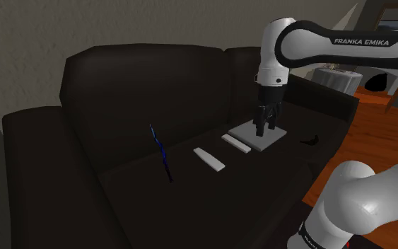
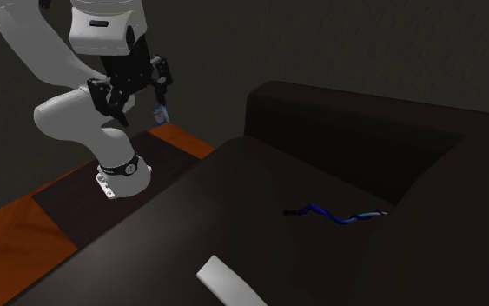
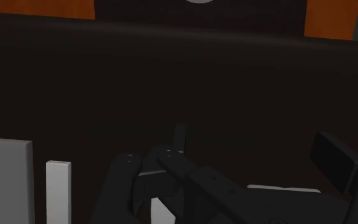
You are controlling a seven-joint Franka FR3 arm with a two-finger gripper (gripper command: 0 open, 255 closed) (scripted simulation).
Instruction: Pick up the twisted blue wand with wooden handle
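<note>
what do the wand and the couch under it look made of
Wand: glossy blue twisted shaft with bright glints, perhaps plastic or glass; its dark end shows no wood grain. Couch: smooth, near-black, faint sheen, no weave, possibly leather; hard to be sure.

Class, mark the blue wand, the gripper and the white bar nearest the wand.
wand (image 1: 161,151), shoulder view, middle of its twisted shaft
gripper (image 1: 264,131), shoulder view, midway between its fingertips
white bar (image 1: 209,159), shoulder view, middle of its top face

Arm (image 1: 346,46): white, elbow bent, forearm roughly level.
Wrist (image 1: 270,76): pointing down.
Jaws: black, spread apart, clasping nothing.
</note>
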